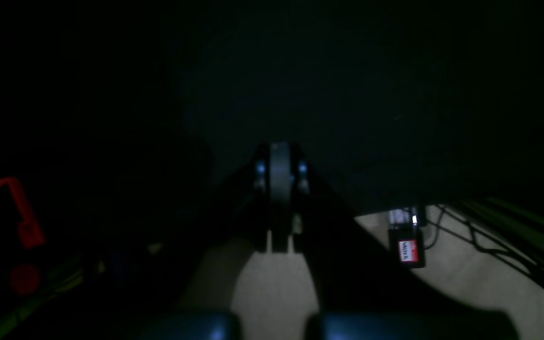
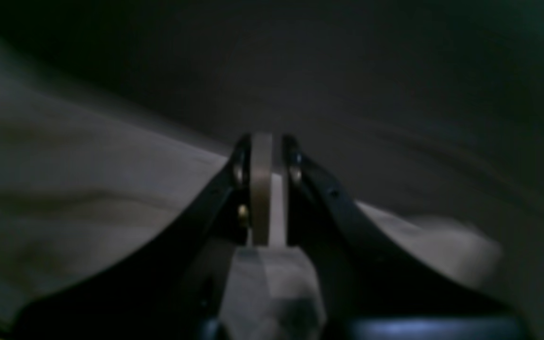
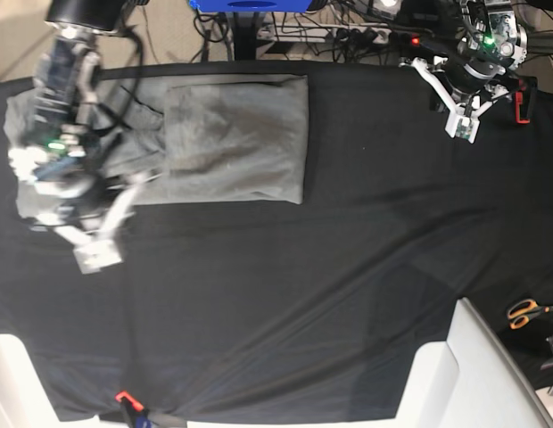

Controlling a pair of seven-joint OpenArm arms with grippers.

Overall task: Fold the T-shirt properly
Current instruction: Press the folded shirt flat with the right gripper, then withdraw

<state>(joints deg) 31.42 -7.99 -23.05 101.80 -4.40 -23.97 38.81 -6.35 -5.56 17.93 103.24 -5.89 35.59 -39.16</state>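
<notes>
1. A small red-and-white label (image 1: 408, 250) on a black box (image 1: 406, 238) on the floor carries white lettering, too blurred and dim to read.
2. No other text is legible anywhere.

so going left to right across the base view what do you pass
right hand at the T-shirt's left edge → T-shirt, grey and partly folded → bare black tablecloth → left hand near the far right corner → orange-handled scissors on the cloth near the picture's right edge

A black tablecloth (image 3: 348, 285) covers the table; pale floor (image 1: 272, 293) lies beyond.
</notes>
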